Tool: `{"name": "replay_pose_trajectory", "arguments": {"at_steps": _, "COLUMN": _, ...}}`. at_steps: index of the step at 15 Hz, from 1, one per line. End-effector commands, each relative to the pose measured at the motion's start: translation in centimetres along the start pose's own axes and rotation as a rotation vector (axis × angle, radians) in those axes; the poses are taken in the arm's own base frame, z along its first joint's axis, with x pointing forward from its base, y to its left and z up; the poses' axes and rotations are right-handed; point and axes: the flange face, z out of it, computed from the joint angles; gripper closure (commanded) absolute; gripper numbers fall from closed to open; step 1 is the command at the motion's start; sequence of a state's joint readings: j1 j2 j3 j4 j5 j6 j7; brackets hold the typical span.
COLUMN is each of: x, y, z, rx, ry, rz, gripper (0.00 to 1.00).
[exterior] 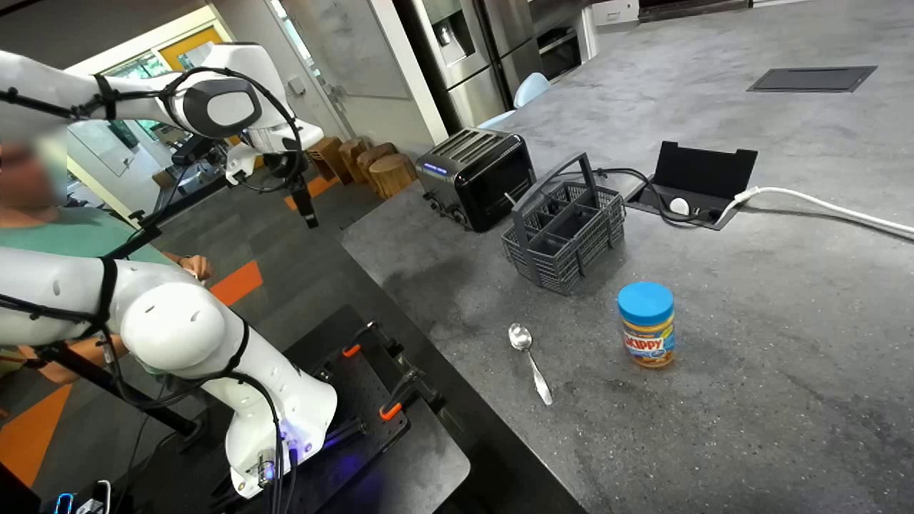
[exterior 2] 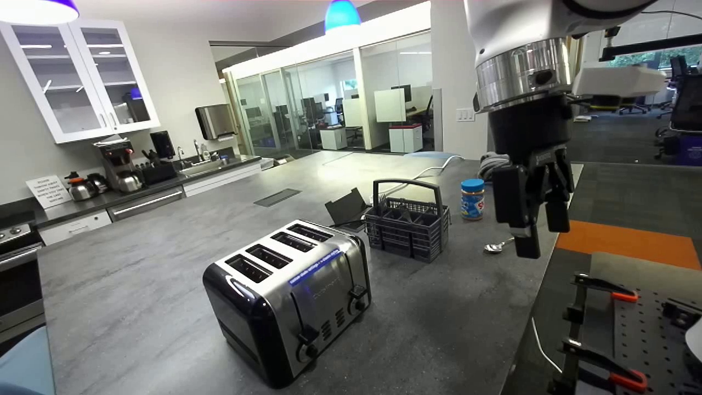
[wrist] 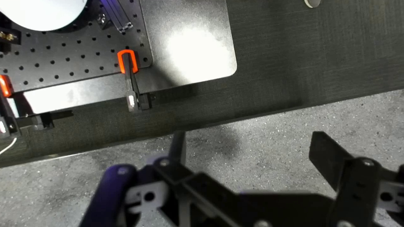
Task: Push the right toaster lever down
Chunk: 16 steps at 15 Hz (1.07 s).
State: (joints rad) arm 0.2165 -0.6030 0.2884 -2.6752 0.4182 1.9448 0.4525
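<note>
Above a mottled grey countertop [exterior: 778, 307], near its edge, carries the Robotiq gripper [wrist: 247, 142] high, spread wide with nothing gripped. Has the four-slot toaster [exterior 2: 285, 299] lower down on that same countertop, untouched and outside the wrist view; judging from both exterior views, ahead and toward the robot's left. Faces its lever side, set roughly along the countertop's edge. Must, most likely, shift across and descend to the right lever [exterior 2: 358, 292], at the end nearer the grey cutlery basket [exterior 2: 395, 236]. Farther along, shows a Skippy peanut butter jar [exterior: 646, 325]; much farther, a drip coffee maker [exterior 2: 118, 167] and, at the back, glass-walled offices [exterior 2: 329, 109].
</note>
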Motion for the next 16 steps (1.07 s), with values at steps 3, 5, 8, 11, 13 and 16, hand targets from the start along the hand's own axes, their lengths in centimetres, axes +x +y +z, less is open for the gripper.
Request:
{"name": "replay_pose_trajectory", "arguments": {"at_steps": 3, "x": 3.2, "y": -3.2, "z": 1.9, "rx": 0.017, "ry": 0.136, "rz": -0.103, "gripper": 0.00}}
{"name": "replay_pose_trajectory", "arguments": {"at_steps": 5, "x": 4.6, "y": -4.2, "z": 3.0, "rx": 0.023, "ry": 0.200, "rz": -0.140, "gripper": 0.00}}
{"name": "replay_pose_trajectory", "arguments": {"at_steps": 8, "x": 6.6, "y": -5.7, "z": 5.1, "rx": 0.005, "ry": 0.299, "rz": -0.183, "gripper": 0.00}}
{"name": "replay_pose_trajectory", "arguments": {"at_steps": 11, "x": 8.7, "y": -6.8, "z": 7.5, "rx": -0.005, "ry": 0.388, "rz": -0.212, "gripper": 0.00}}
{"name": "replay_pose_trajectory", "arguments": {"at_steps": 13, "x": 10.2, "y": -7.1, "z": 8.9, "rx": -0.016, "ry": 0.429, "rz": -0.203, "gripper": 0.00}}
{"name": "replay_pose_trajectory", "arguments": {"at_steps": 16, "x": 12.9, "y": -7.1, "z": 10.2, "rx": -0.042, "ry": 0.458, "rz": -0.165, "gripper": 0.00}}
